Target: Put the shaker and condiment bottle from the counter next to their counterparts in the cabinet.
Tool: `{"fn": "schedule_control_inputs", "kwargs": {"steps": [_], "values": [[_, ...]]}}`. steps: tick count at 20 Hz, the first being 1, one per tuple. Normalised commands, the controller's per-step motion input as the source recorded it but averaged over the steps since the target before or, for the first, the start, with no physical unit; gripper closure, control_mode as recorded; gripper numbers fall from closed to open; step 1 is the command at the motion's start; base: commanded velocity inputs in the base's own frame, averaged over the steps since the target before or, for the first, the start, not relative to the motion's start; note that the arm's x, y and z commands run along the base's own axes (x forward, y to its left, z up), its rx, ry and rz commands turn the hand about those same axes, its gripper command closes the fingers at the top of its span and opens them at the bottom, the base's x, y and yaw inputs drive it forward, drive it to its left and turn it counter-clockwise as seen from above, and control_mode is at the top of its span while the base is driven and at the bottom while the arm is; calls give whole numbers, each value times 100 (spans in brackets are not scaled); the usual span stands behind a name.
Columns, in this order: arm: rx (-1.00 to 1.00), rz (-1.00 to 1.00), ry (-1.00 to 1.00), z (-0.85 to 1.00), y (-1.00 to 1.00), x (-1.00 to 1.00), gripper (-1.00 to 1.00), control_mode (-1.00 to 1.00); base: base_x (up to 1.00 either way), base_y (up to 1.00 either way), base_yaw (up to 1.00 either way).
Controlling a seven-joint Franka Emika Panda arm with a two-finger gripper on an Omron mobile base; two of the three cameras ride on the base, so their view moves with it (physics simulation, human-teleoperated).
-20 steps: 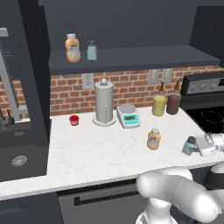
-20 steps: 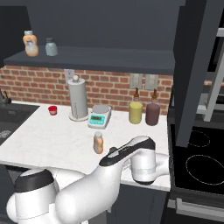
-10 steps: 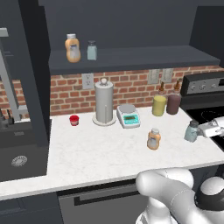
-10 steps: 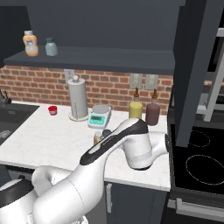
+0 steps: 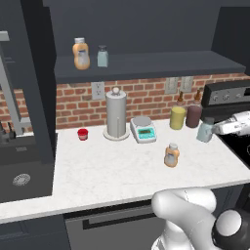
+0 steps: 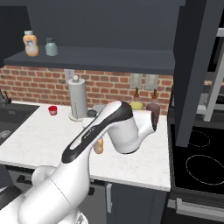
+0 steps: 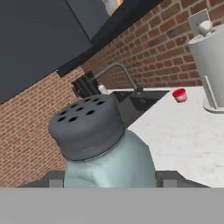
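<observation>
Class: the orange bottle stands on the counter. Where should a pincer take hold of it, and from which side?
Grip the orange bottle around its rounded body below the whitish cap, coming in level from the counter's front. It stands upright with open counter around it, and the narrow cap offers less to hold.

Arm reaches forward and right, elbow raised, forearm level. Gripper [image 5: 215, 130] at far right above table height, pointing left, jaws closed around the shaker [image 5: 205, 130], lifted, held upright-ish.
</observation>
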Motion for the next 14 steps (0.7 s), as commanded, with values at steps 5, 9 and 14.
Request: {"fn": "schedule_control_inputs", "kwargs": {"steps": [5,9,14], "values": [[3,0,0,77,53,0,100,-100,0,0,0],[2,0,0,80,61,0,100,-100,0,0,0],[4,0,0,86,57,0,100,-100,0,0,0]]}}
